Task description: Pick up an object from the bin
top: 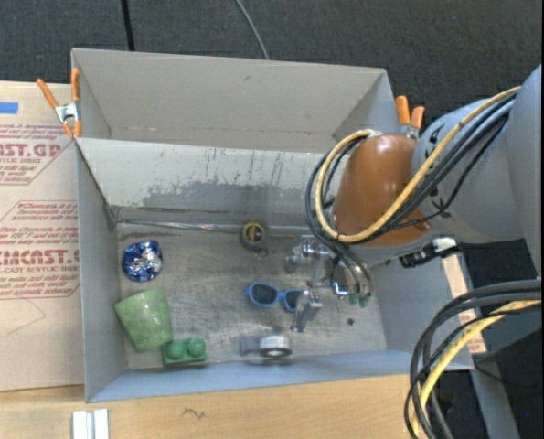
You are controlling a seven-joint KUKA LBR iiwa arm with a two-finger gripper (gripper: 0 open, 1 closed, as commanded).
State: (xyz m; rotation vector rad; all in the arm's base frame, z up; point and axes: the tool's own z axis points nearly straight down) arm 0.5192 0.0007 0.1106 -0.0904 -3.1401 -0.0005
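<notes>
Fingers [299, 256]: spread apart, closed on nothing. You see the gripper [301, 283] low over the right half of the floor, jaws either side of the near end of a small blue piece.

Entries, largest first:

1. Grey metal bin [226, 90]: sloped walls, probably so that loose stock slides down to the flat floor.
2. Pale green cup [144, 318]: lying tilted in the lower left corner, against the wall.
3. Blue-and-white ball [142, 260]: just above the cup, apart from it.
4. Blue piece [264, 294]: shaped like toy spectacles, flat on the floor at mid-bin, just beside the gripper. Judged to be your pick, since the jaws straddle its end.
5. Green studded brick [184, 350]: touching the cup's base, at the front wall.
6. Grey disc-like part [270, 346]: near the front wall, below the blue piece.
7. Brass-coloured ring [252, 234]: at the foot of the back wall, well clear.
</notes>
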